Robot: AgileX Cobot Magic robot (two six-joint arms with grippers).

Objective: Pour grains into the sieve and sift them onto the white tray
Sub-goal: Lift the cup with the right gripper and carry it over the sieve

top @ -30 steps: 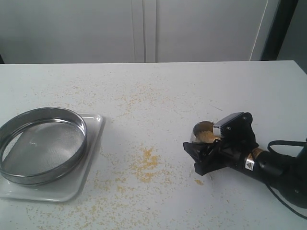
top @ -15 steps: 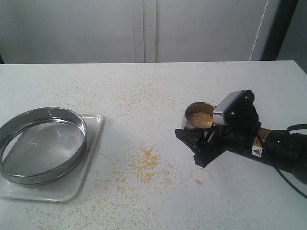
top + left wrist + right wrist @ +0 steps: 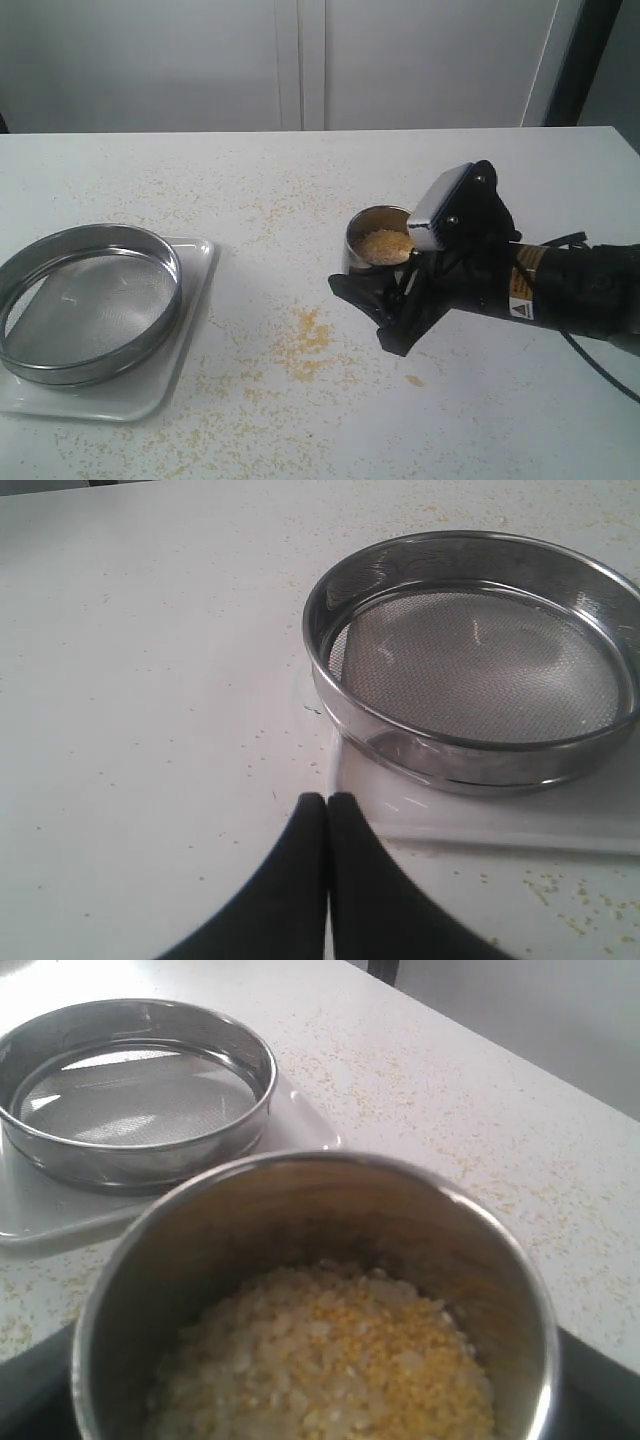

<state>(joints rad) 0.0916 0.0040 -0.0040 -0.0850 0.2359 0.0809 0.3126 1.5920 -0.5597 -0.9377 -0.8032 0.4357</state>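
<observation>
Steel cup point(image 3: 354, 248) of grains point(image 3: 385, 245) hung clamped in my right end effector point(image 3: 375, 300), left end effector point(image 3: 327, 815) pressed together; I judged the sieve point(image 3: 90, 305) pour next.

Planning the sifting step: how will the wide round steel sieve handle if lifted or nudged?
The wide steel sieve is probably rigid and light: thin ring, fine mesh. Resting on the glossy white tray, it may slide when nudged. Low and wide, it likely won't tip.
</observation>
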